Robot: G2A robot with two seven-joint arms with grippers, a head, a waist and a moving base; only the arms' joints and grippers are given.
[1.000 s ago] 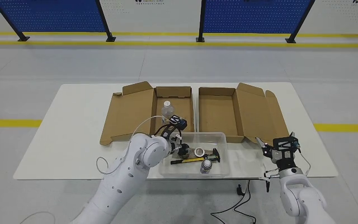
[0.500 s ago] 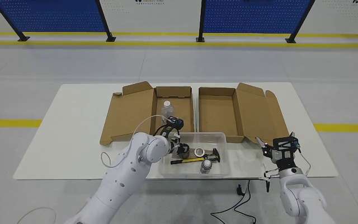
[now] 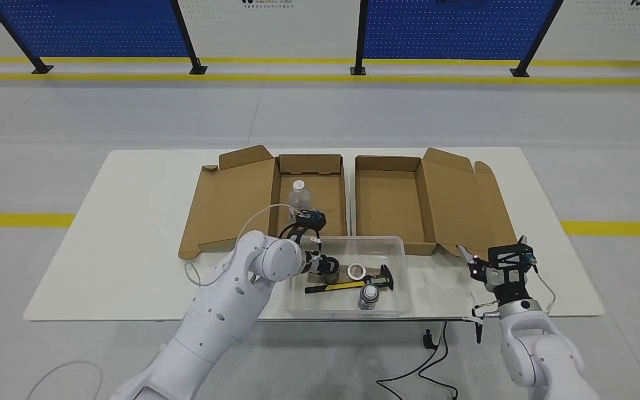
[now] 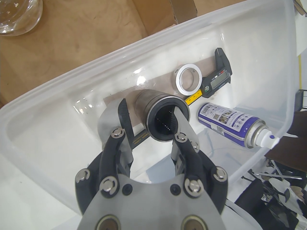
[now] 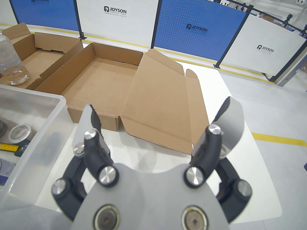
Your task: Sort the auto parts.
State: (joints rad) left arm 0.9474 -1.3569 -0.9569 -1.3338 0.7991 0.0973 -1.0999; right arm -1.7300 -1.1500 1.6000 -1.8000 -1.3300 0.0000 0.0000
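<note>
A clear plastic bin (image 3: 392, 243) at the table's front holds a dark metal bearing sleeve (image 4: 153, 104), a silver ring (image 4: 188, 79), a digital caliper (image 4: 217, 77) and a blue spray can (image 4: 227, 125). My left gripper (image 4: 150, 116) is inside the bin's left part, closing on the sleeve, with one finger in its bore and the other beside its outer wall. From above, that gripper (image 3: 322, 265) sits over the bin's left end. My right gripper (image 5: 159, 111) hangs open and empty over bare table right of the bin, seen from above as the right gripper (image 3: 497, 262).
Two open cardboard boxes stand behind the bin: the left box (image 3: 322, 165) holds a clear bottle (image 3: 298, 195), and the right box (image 3: 388, 205) has a bare floor. Flaps lie flat on their outer sides. The table's front edge is close to the bin.
The left arm's elbow and wrist have shifted slightly left while its gripper stays in the bin's left end. The right arm has not moved.
</note>
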